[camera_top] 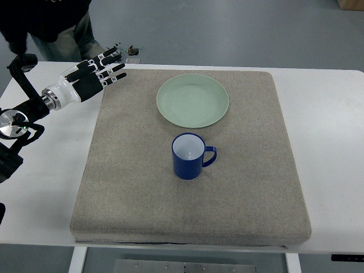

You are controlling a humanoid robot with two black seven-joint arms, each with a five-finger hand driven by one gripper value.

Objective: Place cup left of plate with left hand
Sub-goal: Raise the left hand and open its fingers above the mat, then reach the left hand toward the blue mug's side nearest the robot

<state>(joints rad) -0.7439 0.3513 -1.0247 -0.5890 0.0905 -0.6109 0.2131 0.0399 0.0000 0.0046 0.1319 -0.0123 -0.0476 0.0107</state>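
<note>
A blue cup with a white inside stands upright on the grey mat, its handle pointing right. Just behind it lies a pale green plate, empty. My left hand hovers over the mat's far left corner, well left of the plate and far from the cup. Its fingers are stretched out and spread, holding nothing. No right arm shows in the top view.
The mat covers most of a white table. A person in dark clothes stands beyond the far left corner. A small dark object lies at the table's far edge near my fingertips.
</note>
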